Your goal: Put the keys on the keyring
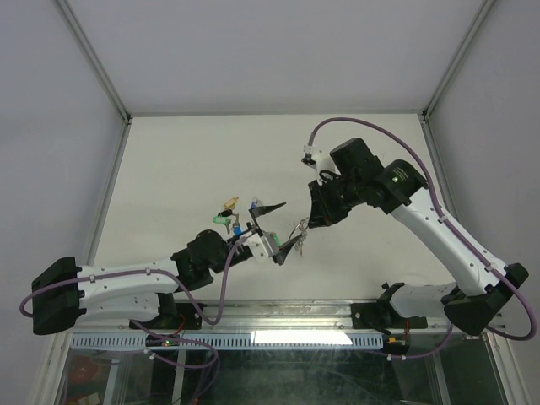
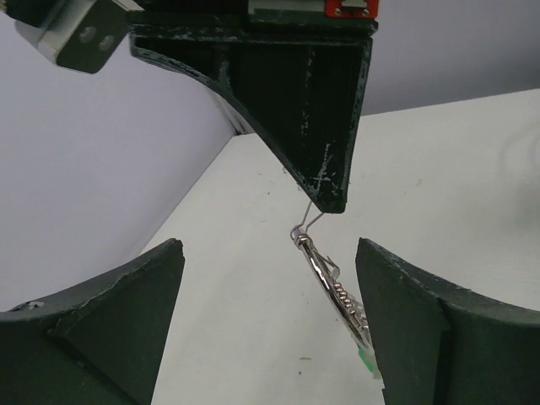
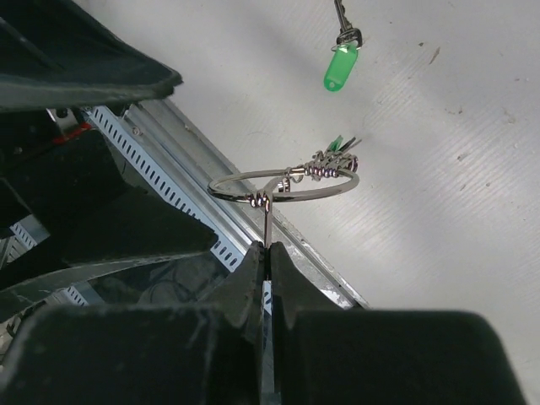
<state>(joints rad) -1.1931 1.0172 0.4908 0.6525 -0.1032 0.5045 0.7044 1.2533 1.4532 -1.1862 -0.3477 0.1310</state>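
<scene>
The right gripper (image 3: 267, 251) is pinched fully shut on a thin wire stem, and the keyring (image 3: 325, 171) sits on the end of that stem, held up off the table (image 1: 186, 160) and hanging steeply down. Its wire is wound with small coils along one side, with a bit of green tucked in there. The left gripper (image 2: 270, 270) stands wide open with nothing in it. Its two fingers straddle the ring, which from that side shows edge-on and close to one finger, though I can't tell whether they touch. The loose keys (image 1: 229, 213), capped yellow, green and blue, lie in a little cluster on the table just beside the left arm's wrist. One green-capped key (image 3: 340, 67) shows beyond the ring in the right wrist view. To my eye the weak spot is that stem: it is a slim thing gripped only at the fingertips, so a nudge from the left fingers could swing the ring round or pull it out of the pinch. The two grippers are also very near each other, and a careless closing could knock them together. The keys lie flat and small, awkward for such broad fingers to lift cleanly.
</scene>
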